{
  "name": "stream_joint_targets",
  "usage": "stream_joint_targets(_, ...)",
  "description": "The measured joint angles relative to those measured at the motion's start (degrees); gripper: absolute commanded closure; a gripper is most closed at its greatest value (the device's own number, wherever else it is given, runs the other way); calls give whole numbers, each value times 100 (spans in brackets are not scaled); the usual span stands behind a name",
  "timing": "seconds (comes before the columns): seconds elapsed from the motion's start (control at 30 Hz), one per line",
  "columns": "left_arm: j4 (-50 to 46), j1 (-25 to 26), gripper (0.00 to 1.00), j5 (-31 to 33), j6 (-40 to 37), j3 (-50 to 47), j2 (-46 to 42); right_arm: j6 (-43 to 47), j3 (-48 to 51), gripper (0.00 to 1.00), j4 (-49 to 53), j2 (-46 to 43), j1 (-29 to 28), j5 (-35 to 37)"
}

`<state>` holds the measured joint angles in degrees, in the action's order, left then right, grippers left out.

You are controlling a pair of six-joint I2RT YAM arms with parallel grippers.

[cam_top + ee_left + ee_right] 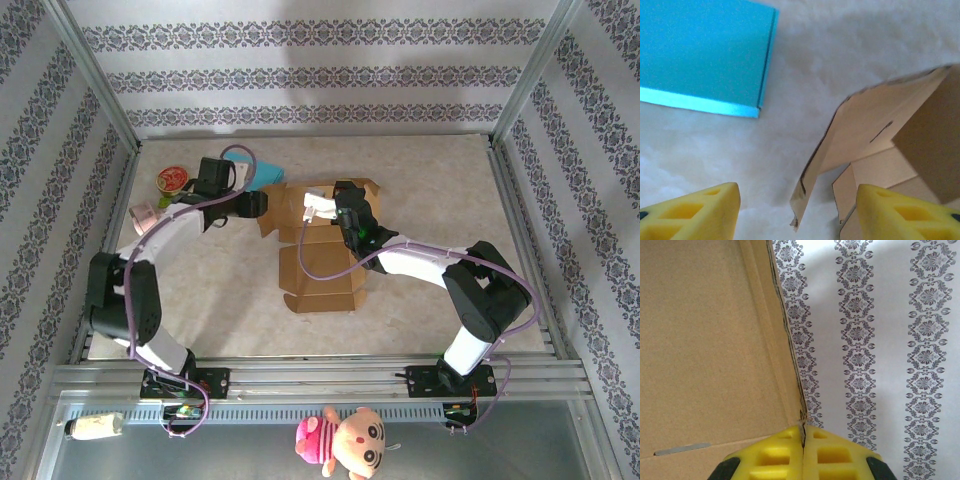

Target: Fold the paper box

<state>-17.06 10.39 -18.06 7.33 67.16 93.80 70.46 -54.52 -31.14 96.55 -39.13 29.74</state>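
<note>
I see my right pincer [803, 439] clamped on wall edge of brown cardboard paper box [322, 288], mid-surface [450, 200]. I see my left pincer [797, 212] agape, box flap between its fingers.

Left tool [797, 212] spread, right tool [804, 442] clamped.

Brown folded cardboard box [322, 290]; turquoise flat box [700, 50]; yellow-padded right claw [803, 440]; white wall with grey floral stripes [890, 340]; mottled beige bench [440, 190].

White-black arms [180, 228], yellow fingers [695, 215]
</note>
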Motion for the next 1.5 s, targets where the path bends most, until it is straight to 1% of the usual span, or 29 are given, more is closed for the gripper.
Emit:
stream_joint_targets(0.07, -24, -9, 56, -98, -85, 118, 297, 0, 0, 95, 0, 0, 0, 0)
stream_joint_targets(0.1, -17, -22, 71, -146, -136, 192, 468, 0, -2, 94, 0, 0, -2, 0)
stream_joint_targets(0.13, -4, -31, 87, -188, -138, 234, 579, 0, -2, 90, 0, 0, -2, 0)
stream_joint_targets(0.17, 46, -42, 100, -232, -153, 251, 675, -2, -2, 84, 2, 0, -2, 0)
stream_joint_targets(0.2, 120, -59, 100, -306, -208, 251, 748, 11, -2, 79, 7, 0, -2, -15)
stream_joint_targets(0.27, 315, -66, 100, -428, -345, 249, 782, -4, -7, 72, 57, 0, -2, -26)
stream_joint_targets(0.4, 662, -66, 100, -553, -743, 249, 780, -22, -50, 68, 391, 0, -2, -96)
stream_joint_targets(0.43, 706, -66, 100, -579, -859, 249, 780, -20, -83, 66, 490, 0, -2, -120)
stream_joint_targets(0.47, 752, -66, 100, -595, -986, 249, 780, -17, -127, 62, 570, 2, -2, -133)
stream_joint_targets(0.53, 850, -66, 100, -590, -1202, 232, 780, 31, -243, 47, 656, 24, 2, -146)
stream_joint_targets(0.6, 922, -66, 100, -586, -1394, 197, 780, 96, -328, 30, 660, 39, 4, -162)
stream_joint_targets(0.63, 946, -66, 100, -581, -1473, 184, 780, 131, -337, 23, 647, 37, 22, -168)
stream_joint_targets(0.73, 1012, -66, 100, -560, -1670, 146, 776, 201, -225, 11, 557, -35, 175, -428)
stream_joint_targets(0.83, 1032, -61, 100, -514, -1851, 87, 750, -79, -90, 2, 992, -424, 581, -1152)
stream_joint_targets(0.9, 1049, -59, 100, -468, -1943, 33, 717, -334, -214, 2, 1486, -721, 957, -1810)
stream_joint_targets(1.0, 1104, -59, 100, -437, -2024, -2, 697, -608, -824, 5, 2138, -728, 1331, -2503)
stream_joint_targets(1.07, 1161, -59, 100, -437, -2046, -4, 697, -723, -1353, 10, 2544, -514, 1379, -2811)
stream_joint_targets(1.17, 1209, -33, 100, -439, -2048, -4, 697, -881, -1954, 20, 2957, -103, 1344, -3189)
stream_joint_targets(1.2, 1215, -33, 100, -439, -2050, -4, 697, -929, -2081, 26, 3104, 33, 1338, -3294)
stream_joint_targets(1.27, 1226, -33, 100, -439, -2063, -4, 697, -994, -2291, 41, 3423, 278, 1320, -3456)
stream_joint_targets(1.43, 1244, -28, 100, -439, -2065, -4, 697, -1084, -2621, 81, 3912, 750, 1309, -3560)
stream_joint_targets(1.5, 1244, -26, 100, -439, -2065, -4, 697, -1080, -2677, 91, 3926, 833, 1287, -3515)
